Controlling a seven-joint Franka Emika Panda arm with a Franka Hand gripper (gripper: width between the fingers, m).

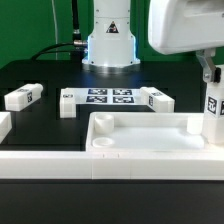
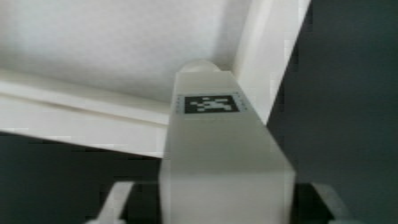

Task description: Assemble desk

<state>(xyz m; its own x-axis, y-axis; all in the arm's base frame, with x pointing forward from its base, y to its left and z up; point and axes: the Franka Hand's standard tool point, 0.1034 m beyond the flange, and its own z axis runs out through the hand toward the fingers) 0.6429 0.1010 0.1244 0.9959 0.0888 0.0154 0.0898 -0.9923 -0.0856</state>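
Black table (image 1: pixel 45 128) beneath desk (image 1: pixel 150 160), green backdrop (image 1: pixel 30 25)

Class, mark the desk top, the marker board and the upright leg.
desk top (image 1: pixel 150 130): exterior view, bare inner floor.
marker board (image 1: pixel 108 96): exterior view, middle tags.
leg (image 2: pixel 222 160): wrist view, face below its tag.

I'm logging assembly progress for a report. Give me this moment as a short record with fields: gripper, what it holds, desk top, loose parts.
gripper: closed on the held leg
held leg: upright, tag facing the wrist camera, at the desk top's corner on the exterior view's right; seated or not, cannot tell
desk top: lying flat, open side up, behind the rail
first loose leg: lying on the table, exterior view's left
second loose leg: lying beside the marker board
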